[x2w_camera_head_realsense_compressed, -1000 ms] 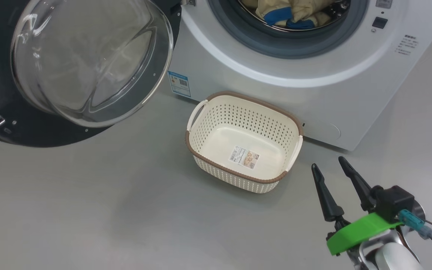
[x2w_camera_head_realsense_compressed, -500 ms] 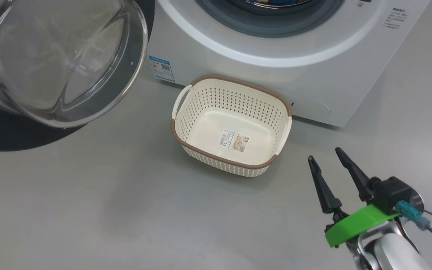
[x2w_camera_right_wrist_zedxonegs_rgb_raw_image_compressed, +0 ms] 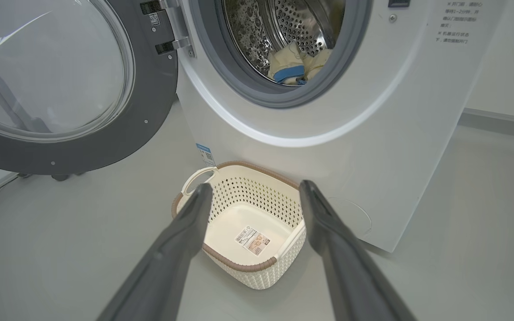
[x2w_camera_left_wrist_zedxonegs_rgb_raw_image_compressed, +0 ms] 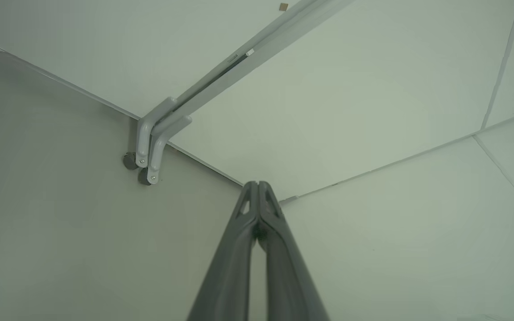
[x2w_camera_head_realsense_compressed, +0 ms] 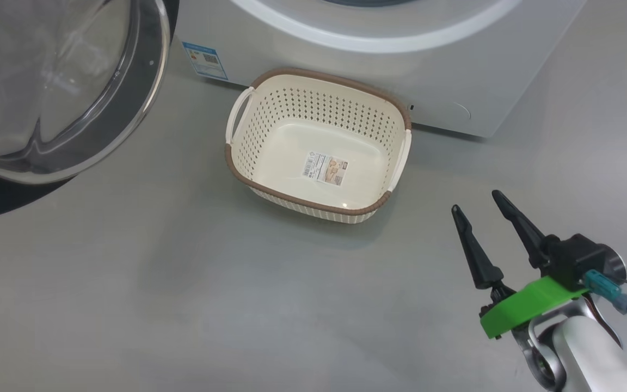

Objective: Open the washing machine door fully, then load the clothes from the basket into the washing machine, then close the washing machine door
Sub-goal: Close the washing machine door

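Inside the washing machine (x2w_camera_right_wrist_zedxonegs_rgb_raw_image_compressed: 373, 133) sit the clothes (x2w_camera_right_wrist_zedxonegs_rgb_raw_image_compressed: 290, 67); the door (x2w_camera_right_wrist_zedxonegs_rgb_raw_image_compressed: 105, 149) probably needs swinging shut, right claw (x2w_camera_head_realsense_compressed: 475, 200) spread, left claw (x2w_camera_left_wrist_zedxonegs_rgb_raw_image_compressed: 257, 185) clenched.

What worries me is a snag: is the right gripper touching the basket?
Apart. The head view shows bare floor between the right gripper and the basket; the jaws stand open, holding nothing.
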